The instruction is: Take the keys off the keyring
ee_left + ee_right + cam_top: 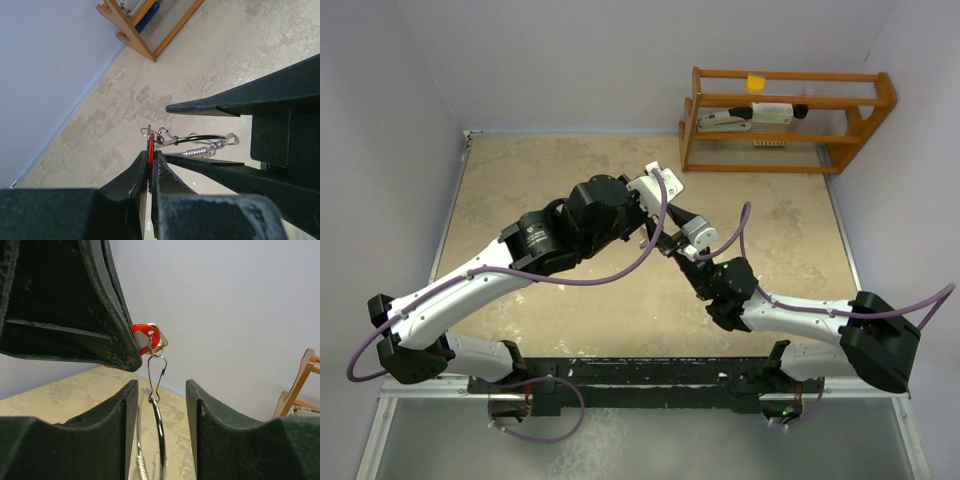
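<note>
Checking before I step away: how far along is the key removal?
Done: nothing looks freed yet. In hand: the left hand pinches the red key, which is still clipped to the ring. The ring hangs between the open fingers of the right hand. Left: free this key, then any others.

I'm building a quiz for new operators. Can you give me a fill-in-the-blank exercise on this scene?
The left gripper is shut on a key with a ____ head.
The right gripper has its jaws ____, with the keyring between them.
The rack beyond both arms is made of ____.
Missing words: red; open; wood.
</note>
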`<action>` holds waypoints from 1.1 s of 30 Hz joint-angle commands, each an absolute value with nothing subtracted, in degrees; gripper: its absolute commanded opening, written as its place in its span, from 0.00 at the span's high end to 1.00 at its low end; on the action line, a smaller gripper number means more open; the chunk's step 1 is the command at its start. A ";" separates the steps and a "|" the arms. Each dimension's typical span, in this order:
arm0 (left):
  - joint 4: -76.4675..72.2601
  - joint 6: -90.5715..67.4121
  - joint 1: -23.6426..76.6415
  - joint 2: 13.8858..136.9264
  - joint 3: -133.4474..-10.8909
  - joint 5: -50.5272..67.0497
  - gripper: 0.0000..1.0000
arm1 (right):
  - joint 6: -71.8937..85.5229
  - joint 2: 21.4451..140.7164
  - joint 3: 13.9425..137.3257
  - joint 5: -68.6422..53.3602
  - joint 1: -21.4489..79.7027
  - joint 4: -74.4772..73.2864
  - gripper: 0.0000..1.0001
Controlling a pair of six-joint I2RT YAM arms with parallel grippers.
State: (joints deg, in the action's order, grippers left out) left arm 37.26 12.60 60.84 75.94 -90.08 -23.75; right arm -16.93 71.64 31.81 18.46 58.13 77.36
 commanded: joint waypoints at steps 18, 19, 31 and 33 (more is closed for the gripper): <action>32.78 11.23 61.08 74.12 -90.08 -21.92 1.00 | -17.42 72.16 35.44 19.29 58.45 82.91 0.67; 32.78 11.25 61.08 74.02 -90.05 -21.89 1.00 | -17.38 72.16 35.49 19.41 58.45 82.76 0.70; 31.47 11.42 61.08 73.29 -89.70 -21.62 1.00 | -16.96 71.88 34.82 19.83 58.45 81.67 0.71; 31.21 11.43 61.08 73.16 -89.45 -21.62 1.00 | -16.91 71.74 34.85 19.91 58.45 81.57 0.71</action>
